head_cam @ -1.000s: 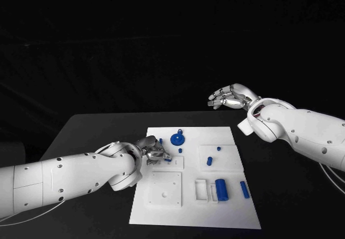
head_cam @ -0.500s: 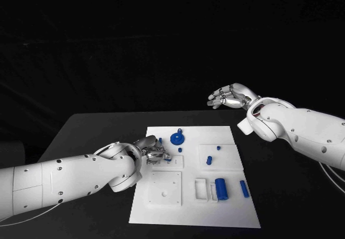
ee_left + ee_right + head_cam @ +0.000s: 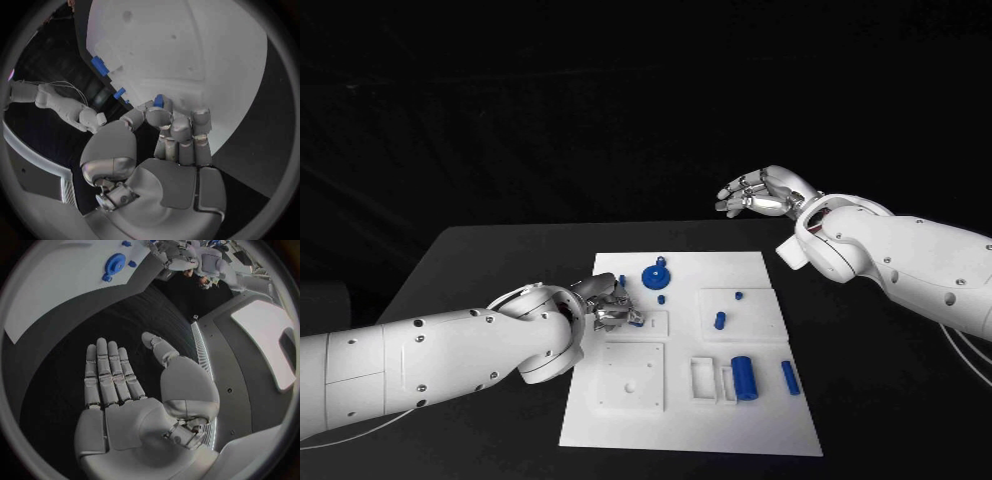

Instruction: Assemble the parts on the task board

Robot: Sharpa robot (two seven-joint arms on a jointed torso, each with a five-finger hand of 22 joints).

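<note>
The white task board (image 3: 689,425) lies in the middle of the black table. My left hand (image 3: 606,305) is over the board's left edge, fingers curled in, pinching a small blue part (image 3: 159,101) between thumb and fingertips. On the board are a blue disc with a knob (image 3: 656,276), a short blue peg (image 3: 720,322), a thick blue cylinder (image 3: 744,379) and a slim blue bar (image 3: 790,379). My right hand (image 3: 762,193) hangs raised beyond the table's far right corner, fingers spread and empty; the right wrist view shows its flat palm (image 3: 125,390).
Raised white square blocks (image 3: 632,378) and a slotted holder (image 3: 705,382) stand on the near half of the board. My bulky right forearm (image 3: 891,260) reaches over the table's right side. Bare black table (image 3: 488,270) lies left of the board.
My left hand has shifted a little at the board's left edge, still curled on the small part. The right hand has stayed where it was.
</note>
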